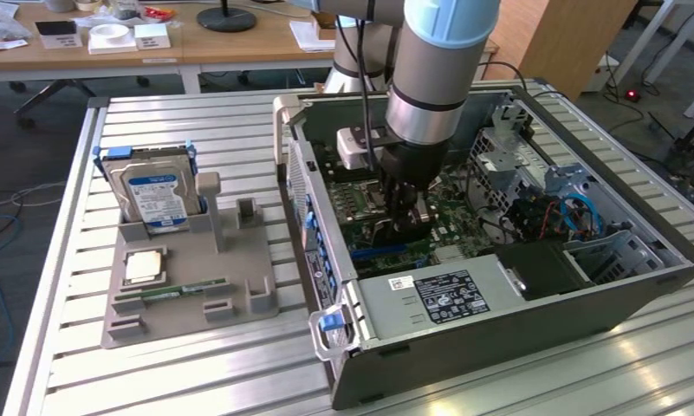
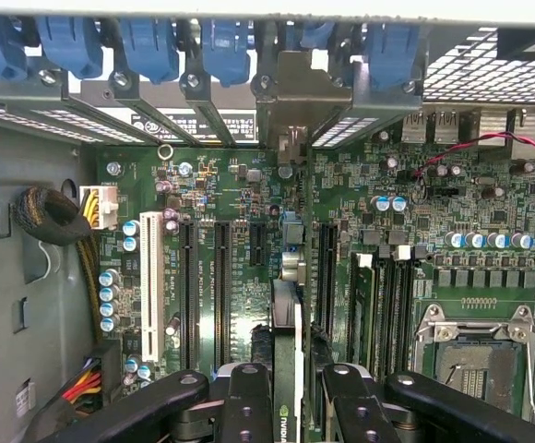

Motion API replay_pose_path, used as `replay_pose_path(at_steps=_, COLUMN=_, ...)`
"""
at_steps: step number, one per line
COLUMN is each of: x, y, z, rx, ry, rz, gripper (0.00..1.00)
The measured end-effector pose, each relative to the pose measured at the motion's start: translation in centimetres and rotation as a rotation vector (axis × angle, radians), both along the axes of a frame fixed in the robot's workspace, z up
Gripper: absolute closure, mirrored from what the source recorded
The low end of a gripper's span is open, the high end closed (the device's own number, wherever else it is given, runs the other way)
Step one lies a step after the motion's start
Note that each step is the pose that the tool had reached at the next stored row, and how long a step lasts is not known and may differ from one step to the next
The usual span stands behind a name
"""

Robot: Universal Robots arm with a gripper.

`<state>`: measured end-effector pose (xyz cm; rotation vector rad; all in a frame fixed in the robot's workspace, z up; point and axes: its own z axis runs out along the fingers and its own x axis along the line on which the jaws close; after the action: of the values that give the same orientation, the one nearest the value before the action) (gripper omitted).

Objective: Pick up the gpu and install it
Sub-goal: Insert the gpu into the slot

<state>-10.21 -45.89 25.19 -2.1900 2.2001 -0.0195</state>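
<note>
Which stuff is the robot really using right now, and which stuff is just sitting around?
In use:
- the gpu, gripped edge-on in the tool
- the motherboard with its slots
- the computer case

Just lying about:
- the hard drive, standing in the grey holder
- the memory stick
- the square chip

arm: vertical, reaching straight down | hand (image 1: pixel 400 227): fingers (image 2: pixel 249 406) clamped on the gpu
</note>
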Motion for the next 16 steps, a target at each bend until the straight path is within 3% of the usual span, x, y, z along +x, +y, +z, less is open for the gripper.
replay_pose_path(at_steps=16, x=0.00, y=0.00, z=-0.20, rx=-0.0001, ry=0.0001, rz=0.000, gripper=0.74)
